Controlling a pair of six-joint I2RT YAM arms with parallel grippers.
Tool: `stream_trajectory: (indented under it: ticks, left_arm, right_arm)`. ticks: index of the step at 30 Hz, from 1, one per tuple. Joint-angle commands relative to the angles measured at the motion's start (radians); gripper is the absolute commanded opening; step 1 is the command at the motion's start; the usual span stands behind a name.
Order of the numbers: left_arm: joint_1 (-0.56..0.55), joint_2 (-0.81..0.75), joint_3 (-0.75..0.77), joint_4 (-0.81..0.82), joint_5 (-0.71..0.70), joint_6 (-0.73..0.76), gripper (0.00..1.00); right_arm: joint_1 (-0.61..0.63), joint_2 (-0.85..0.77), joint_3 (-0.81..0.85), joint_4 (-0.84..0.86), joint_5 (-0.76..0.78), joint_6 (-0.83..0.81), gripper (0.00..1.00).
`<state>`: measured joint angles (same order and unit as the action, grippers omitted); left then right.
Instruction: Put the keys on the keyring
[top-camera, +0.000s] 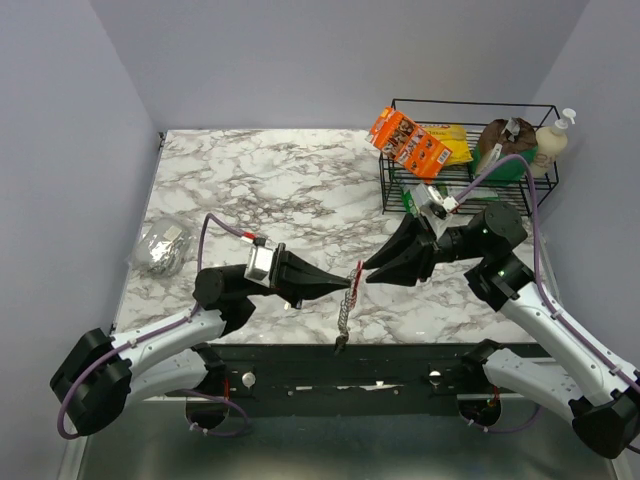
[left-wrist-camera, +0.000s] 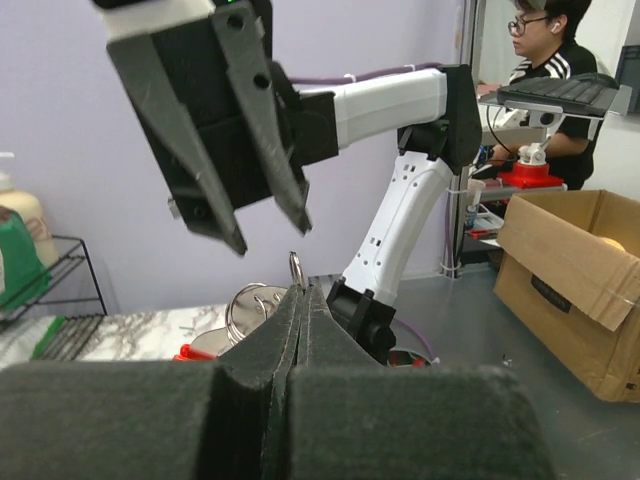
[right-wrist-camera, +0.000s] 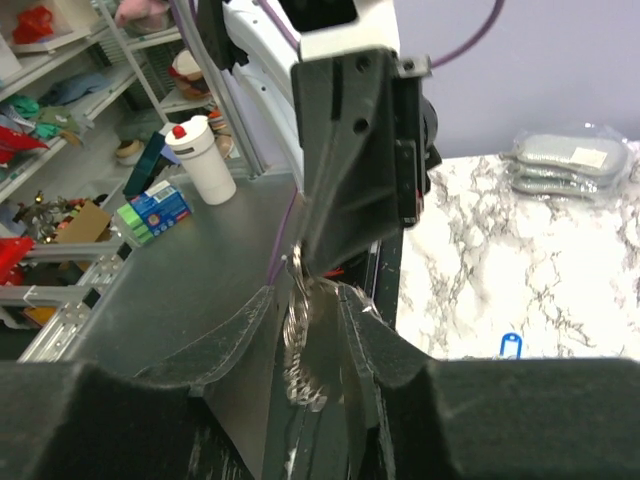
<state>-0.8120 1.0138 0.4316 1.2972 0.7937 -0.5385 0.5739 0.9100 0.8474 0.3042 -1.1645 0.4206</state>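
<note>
I see the keyring (top-camera: 349, 300) dangling above the near edge of the marble table (top-camera: 280, 190), its silver metal ring pinched in my fully closed left gripper (top-camera: 343, 283), my right gripper (top-camera: 368, 268) part-open and empty just beside it, and the blue-headed key (right-wrist-camera: 510, 345) lying on the marble.

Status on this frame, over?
Left gripper shut on slim silver chain keyring with red end, chain dangling. Right gripper open, tips close to it. Tiny blue-headed key lies on marble table. Nothing in the way.
</note>
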Motion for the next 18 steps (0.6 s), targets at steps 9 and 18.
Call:
stream_trajectory:
  ticks: [9,18]
  left_arm:
    - [-0.003,-0.072,0.076,-0.025,0.035,0.124,0.0]
    - [-0.003,-0.155,0.173,-0.522,0.052,0.31,0.0]
  right_arm:
    - [-0.005,0.006,0.012,-0.06,0.038,-0.034,0.36]
    - [-0.003,-0.01,0.031,-0.143,0.075,-0.086,0.35]
